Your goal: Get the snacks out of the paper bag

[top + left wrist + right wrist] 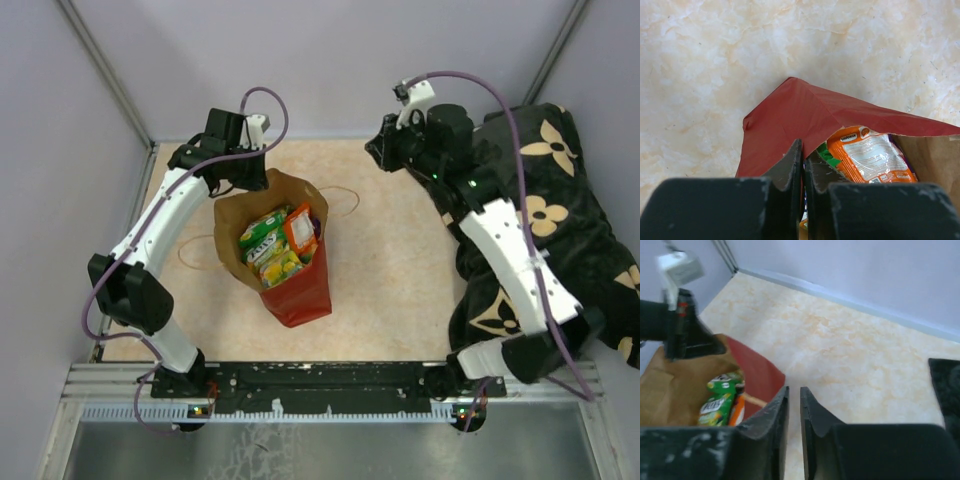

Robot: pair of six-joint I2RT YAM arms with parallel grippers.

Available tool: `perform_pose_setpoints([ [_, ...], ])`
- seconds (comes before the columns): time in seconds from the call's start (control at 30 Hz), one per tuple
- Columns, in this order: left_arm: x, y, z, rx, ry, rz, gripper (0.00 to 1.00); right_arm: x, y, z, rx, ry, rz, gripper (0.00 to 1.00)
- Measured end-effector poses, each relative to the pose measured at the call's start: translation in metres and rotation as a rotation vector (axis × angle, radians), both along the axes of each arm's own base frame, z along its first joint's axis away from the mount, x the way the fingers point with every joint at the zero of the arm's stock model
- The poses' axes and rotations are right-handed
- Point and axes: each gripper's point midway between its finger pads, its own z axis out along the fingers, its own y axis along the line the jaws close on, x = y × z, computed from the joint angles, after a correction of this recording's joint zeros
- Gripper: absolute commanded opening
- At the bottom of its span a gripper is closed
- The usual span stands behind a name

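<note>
Red/brown paper bag (296, 290), orange pkt (872, 157)

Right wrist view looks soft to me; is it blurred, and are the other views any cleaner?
Right wrist: yes, smeared, the green packet and paper bag soft. Left wrist: sharp, with sheen on the orange packet. Top external: sharp, evenly lit.

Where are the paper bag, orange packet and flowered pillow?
paper bag (298, 292): top external view, on its red outer side.
orange packet (871, 159): left wrist view, on its printed front.
flowered pillow (590, 222): top external view, on black fabric between flowers.
</note>
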Motion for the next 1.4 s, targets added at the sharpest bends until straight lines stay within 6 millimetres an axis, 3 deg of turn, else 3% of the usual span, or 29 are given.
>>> perform_pose_setpoints([
  [0.07, 0.000, -0.001, 0.000, -0.002, 0.001, -0.002, 0.09, 0.028, 0.003, -0.026, -0.013, 0.061, -0.008, 0.00],
  [0.2, 0.000, -0.001, 0.000, -0.004, 0.001, -0.004, 0.09, 0.078, 0.020, -0.099, -0.057, 0.225, -0.016, 0.00],
  [0.27, -0.001, -0.002, 0.000, -0.004, 0.001, -0.006, 0.09, 0.089, 0.028, -0.133, -0.074, 0.294, -0.010, 0.00],
  [0.37, -0.001, -0.003, 0.000, -0.004, 0.002, -0.010, 0.09, 0.097, 0.039, -0.169, -0.093, 0.357, -0.001, 0.00],
  [0.47, -0.002, -0.005, -0.001, -0.003, 0.004, -0.013, 0.08, 0.093, 0.063, -0.192, -0.118, 0.389, 0.033, 0.00],
  [0.6, 0.001, -0.007, -0.001, -0.005, -0.004, -0.016, 0.02, 0.061, 0.125, -0.215, -0.169, 0.406, 0.141, 0.00],
  [0.7, 0.005, -0.008, 0.000, -0.005, -0.015, -0.011, 0.01, 0.032, 0.168, -0.219, -0.178, 0.389, 0.220, 0.00],
  [0.77, 0.008, -0.007, 0.002, 0.001, -0.020, -0.007, 0.01, 0.022, 0.180, -0.218, -0.174, 0.389, 0.241, 0.00],
  [0.87, 0.012, -0.008, 0.001, 0.008, -0.021, -0.006, 0.01, 0.026, 0.174, -0.220, -0.172, 0.390, 0.216, 0.00],
  [0.97, 0.016, -0.008, 0.001, 0.012, -0.024, -0.004, 0.01, 0.034, 0.154, -0.225, -0.169, 0.407, 0.170, 0.00],
  [1.23, 0.018, -0.006, 0.002, 0.035, -0.024, -0.008, 0.01, 0.064, 0.065, -0.239, -0.107, 0.456, -0.052, 0.00],
  [1.3, 0.018, -0.006, 0.001, 0.038, -0.025, -0.010, 0.01, 0.065, 0.056, -0.247, -0.100, 0.474, -0.082, 0.00],
  [1.4, 0.020, -0.006, 0.001, 0.038, -0.025, -0.010, 0.01, 0.054, 0.060, -0.265, -0.086, 0.520, -0.091, 0.00],
])
